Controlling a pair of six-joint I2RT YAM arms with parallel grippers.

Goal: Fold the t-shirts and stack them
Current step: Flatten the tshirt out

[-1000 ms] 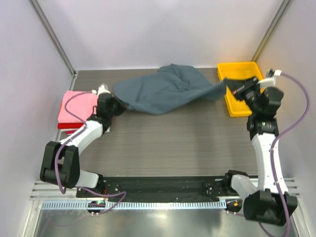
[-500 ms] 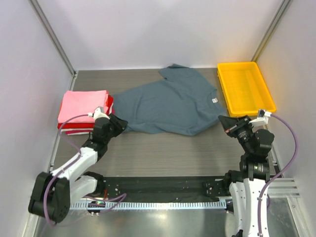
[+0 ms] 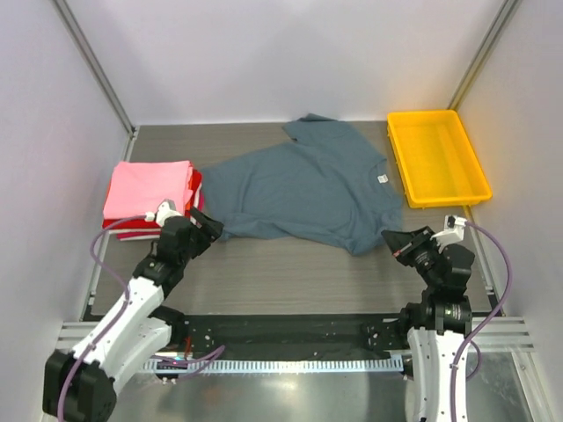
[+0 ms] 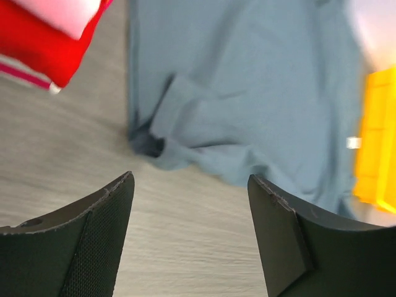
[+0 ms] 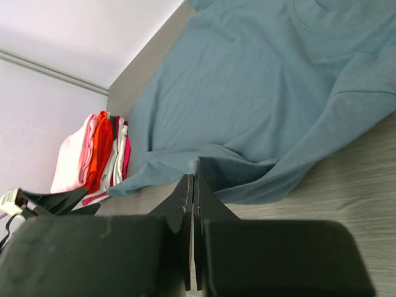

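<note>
– Across the middle of the tabletop [image 3: 290,272] lies the blue-grey t-shirt [image 3: 308,189], spread nearly flat. Its neck points toward the yellow tray [image 3: 440,158], and its opposite edge sits just beside the folded stack [image 3: 148,189] (pink on top, red and white beneath).

– And the arms?

– At the shirt's near-left corner, the left gripper [image 3: 211,227] stands with its fingers apart and nothing between them. At the near-right edge, the right gripper [image 3: 391,239] has its fingers pressed together. Its wrist view shows a small peak of cloth rising to the tips, so I judge it is pinching the fabric.

– What could go wrong?

– That left corner is rumpled and doubled over on itself. If folding starts before it is smoothed, the crease gets folded in. If the right arm pulls away without letting go, it drags one side and skews the shirt. A wide sweep on the left could also nudge the stack.

– What differs from a second ago?

– The shirt was bunched at the far side then, stretched between both grippers. Now it is laid out nearer. The left gripper has let go, and both arms have drawn back toward their bases.
</note>
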